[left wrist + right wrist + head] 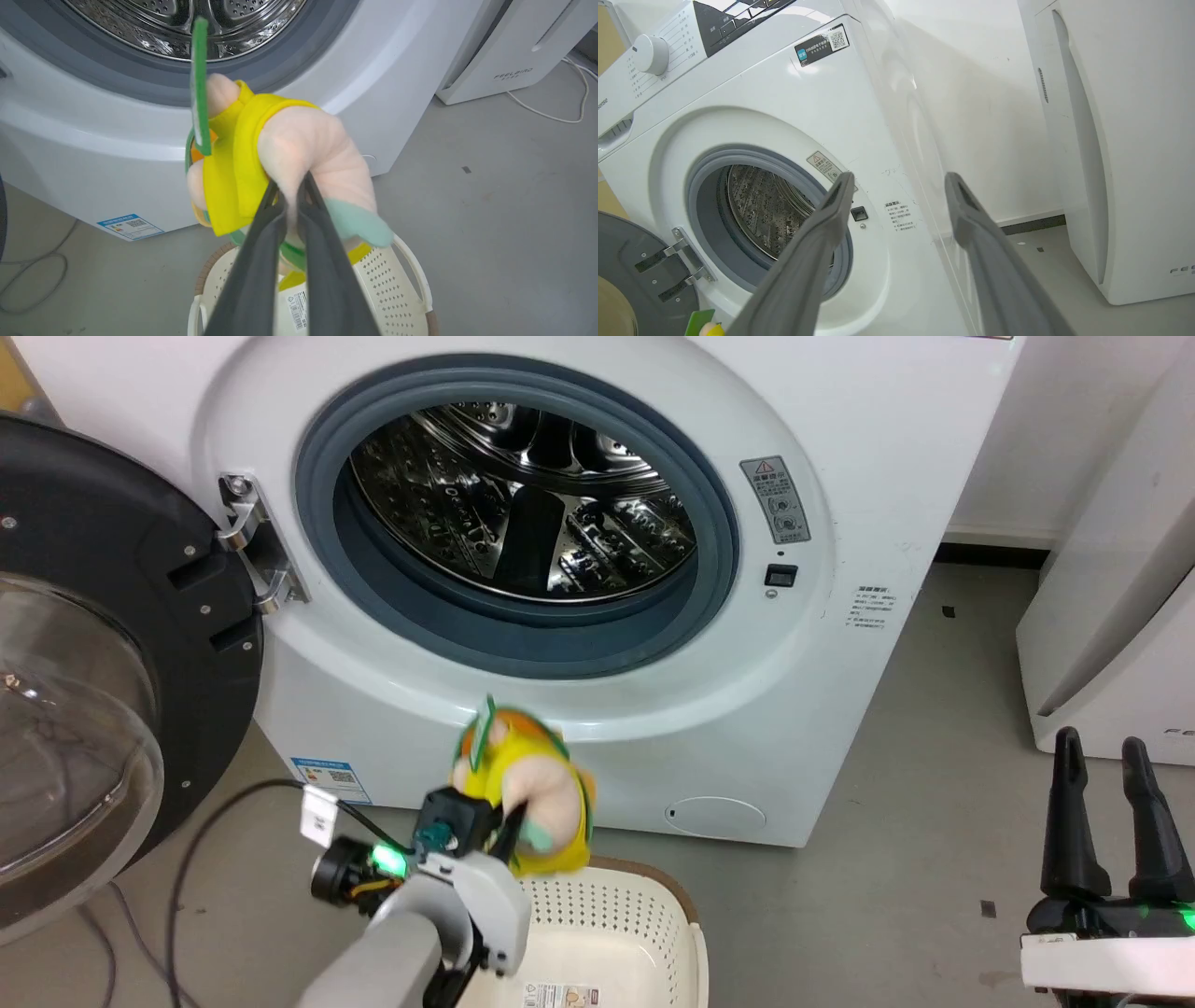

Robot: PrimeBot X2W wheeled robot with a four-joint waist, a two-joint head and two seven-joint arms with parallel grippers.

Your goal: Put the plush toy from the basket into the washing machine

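Note:
My left gripper (509, 821) is shut on the plush toy (527, 784), a soft burger with yellow, green and pale rounded parts. It hangs in the air above the cream basket (635, 915) and just below the washing machine's (840, 420) open mouth. In the left wrist view the two dark fingers (268, 219) pinch the pale part of the toy (299, 149), and its green tag sticks up before the steel drum (187, 23). The basket (402, 289) lies beneath, a sticker on its bottom. My right gripper (1106, 756) stands open at the lower right, holding nothing.
The black-rimmed glass door (84, 663) is swung wide open at the left. A black cable (201, 840) trails over the grey floor near the left arm. A white slanted appliance (1120, 607) stands at the right, with open floor between it and the washer.

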